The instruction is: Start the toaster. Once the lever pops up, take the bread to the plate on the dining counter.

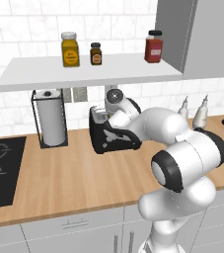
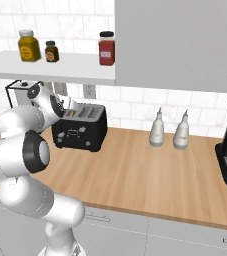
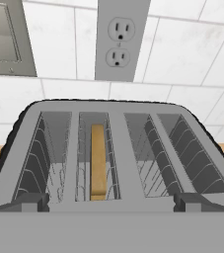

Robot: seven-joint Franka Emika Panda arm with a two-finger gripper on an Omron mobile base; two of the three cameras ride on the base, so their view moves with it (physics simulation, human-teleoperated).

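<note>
Gripper (image 3: 111,202) poised directly over the toaster (image 3: 118,158), jaws spread wide, nothing held; one fingertip (image 3: 27,201) at each lower corner of the hand view. Bread (image 3: 98,162) stands on edge in a left-hand slot, sunk below the silver top. Toaster sits on the worktop (image 1: 84,178). Behind it, an outlet (image 3: 119,39) on the tiled wall.

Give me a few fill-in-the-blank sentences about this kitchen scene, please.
1. The bread stands inside a slot of the ___.
2. On the shelf stand ___ jars.
3. The paper towel roll stands to the ___ of the toaster in the left base view.
4. On the wall behind the toaster is a power ___.

Missing words: toaster; three; left; outlet
</note>
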